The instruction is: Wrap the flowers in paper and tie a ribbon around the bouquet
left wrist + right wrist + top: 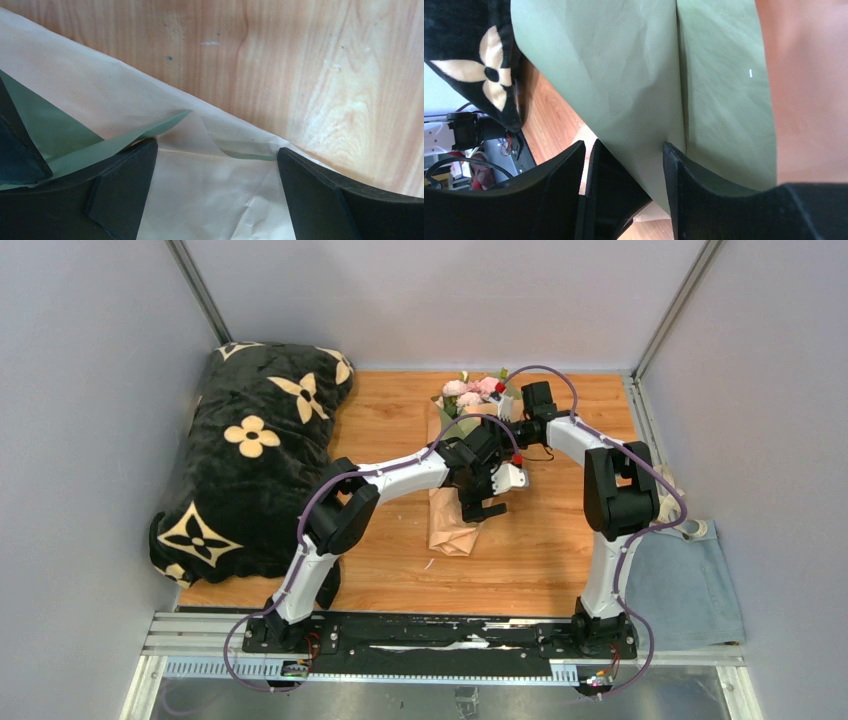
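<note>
Where tan paper [200, 200] folds back, olive shows.

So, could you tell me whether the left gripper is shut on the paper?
No, the left gripper stands wide open over the paper, gripping nothing.

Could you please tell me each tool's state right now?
Left tool: open above the paper, holding nothing.
Right tool: open, the paper's green face between its jaws.
</note>
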Robot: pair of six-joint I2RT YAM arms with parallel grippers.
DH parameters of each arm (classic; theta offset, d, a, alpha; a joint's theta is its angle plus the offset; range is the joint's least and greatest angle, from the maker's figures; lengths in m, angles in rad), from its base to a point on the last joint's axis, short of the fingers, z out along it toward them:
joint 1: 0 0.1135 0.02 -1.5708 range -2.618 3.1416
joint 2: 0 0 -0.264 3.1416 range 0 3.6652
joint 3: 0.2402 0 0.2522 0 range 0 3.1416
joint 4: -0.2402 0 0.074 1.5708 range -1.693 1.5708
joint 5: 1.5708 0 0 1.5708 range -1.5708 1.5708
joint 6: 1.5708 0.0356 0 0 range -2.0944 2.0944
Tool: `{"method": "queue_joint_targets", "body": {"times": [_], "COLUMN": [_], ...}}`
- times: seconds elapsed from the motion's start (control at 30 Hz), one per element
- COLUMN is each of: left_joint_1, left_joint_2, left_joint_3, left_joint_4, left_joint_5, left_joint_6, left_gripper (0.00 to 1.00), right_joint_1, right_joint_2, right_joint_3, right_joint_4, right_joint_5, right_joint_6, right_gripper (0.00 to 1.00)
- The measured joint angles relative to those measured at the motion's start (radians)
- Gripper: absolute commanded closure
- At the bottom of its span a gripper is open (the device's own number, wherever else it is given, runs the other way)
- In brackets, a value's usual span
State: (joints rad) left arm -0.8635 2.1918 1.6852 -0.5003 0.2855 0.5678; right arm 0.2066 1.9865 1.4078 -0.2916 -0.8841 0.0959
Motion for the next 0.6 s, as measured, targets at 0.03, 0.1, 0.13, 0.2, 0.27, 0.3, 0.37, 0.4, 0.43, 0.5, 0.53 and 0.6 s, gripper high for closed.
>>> {"method": "queue_joint_targets", "body": {"times": [0.03,0.1,0.13,0.2,0.27,0.3,0.37,0.4,0.43,0.5,0.53,0.6], "left_joint_1": [0.000,0.001,0.001,0.001,0.001,0.001,-0.001,-0.002,-0.003,-0.005,-0.006,-0.007], "left_joint_2": [-0.002,-0.004,-0.005,-0.005,-0.005,-0.005,-0.005,-0.008,-0.012,-0.033,-0.039,-0.045], "left_joint_3": [0.005,0.006,0.006,0.006,0.006,0.005,0.002,-0.003,-0.011,-0.041,-0.048,-0.058], "left_joint_4": [-0.023,-0.045,-0.053,-0.068,-0.081,-0.087,-0.092,-0.093,-0.093,-0.091,-0.090,-0.088], "left_joint_5": [0.004,0.009,0.010,0.011,0.018,0.021,0.021,0.021,0.019,0.004,0.000,-0.008], "left_joint_6": [0.002,0.011,0.017,0.029,0.043,0.053,0.070,0.082,0.093,0.118,0.124,0.138], "left_gripper": [0.00,0.00,0.00,0.00,0.00,0.00,0.00,0.00,0.00,0.00,0.00,0.00], "right_joint_1": [0.000,0.000,0.000,-0.002,-0.004,-0.005,-0.005,-0.006,-0.008,-0.016,-0.029,-0.037], "right_joint_2": [0.003,0.005,0.007,0.010,0.013,0.014,0.016,0.016,0.016,0.016,0.015,0.011], "right_joint_3": [-0.003,-0.011,-0.014,-0.023,-0.029,-0.029,-0.029,-0.029,-0.029,-0.029,-0.029,-0.029], "right_joint_4": [0.003,0.013,0.016,0.030,0.039,0.043,0.051,0.058,0.069,0.082,0.085,0.090], "right_joint_5": [-0.012,-0.028,-0.035,-0.050,-0.062,-0.066,-0.070,-0.071,-0.067,-0.052,-0.045,-0.038], "right_joint_6": [0.005,0.014,0.019,0.029,0.039,0.043,0.051,0.056,0.058,0.060,0.068,0.069], "right_gripper": [1.00,1.00,1.00,1.00,1.00,0.94,0.69,0.60,0.56,0.52,0.51,0.49]}}
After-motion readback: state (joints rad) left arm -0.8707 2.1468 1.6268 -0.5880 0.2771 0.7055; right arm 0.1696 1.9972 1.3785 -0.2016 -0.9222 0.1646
